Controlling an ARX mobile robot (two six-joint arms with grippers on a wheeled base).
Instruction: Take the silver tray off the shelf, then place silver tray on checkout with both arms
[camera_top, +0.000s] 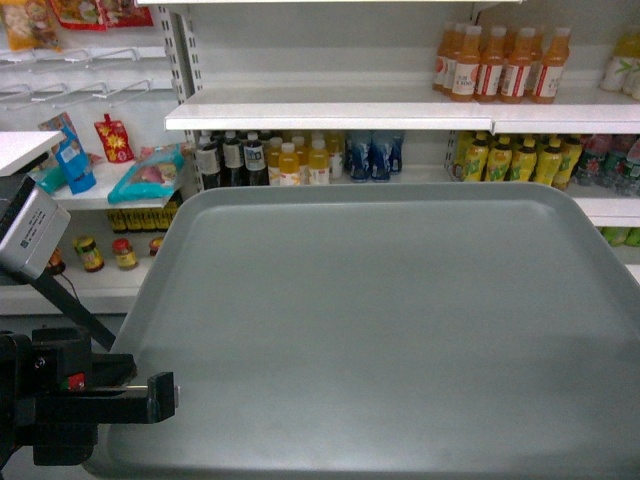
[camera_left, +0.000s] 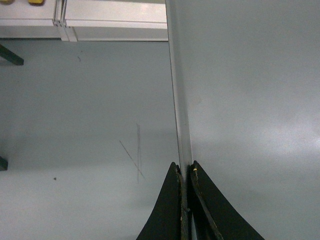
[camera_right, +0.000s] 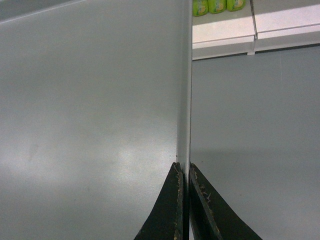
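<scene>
The silver tray (camera_top: 400, 320) hangs level in front of the shelf (camera_top: 330, 115), its side rims pinched by the left tool (camera_left: 184, 172) and right tool (camera_right: 184, 172).

You see the silver tray (camera_top: 400, 330) filling most of the head view: a large flat rectangle, matte grey-green, with rounded corners and a low raised rim, unmarked and carrying nothing; it lies roughly level, held in front of the shelf (camera_top: 330, 110) and clear of it; in both wrist views grey floor shows beside its edge. The shelf is a white board with a glossy front edge, backed by a white panel and slotted uprights; its board stands behind and above the tray's far rim. No checkout counter is identifiable in these views.
</scene>
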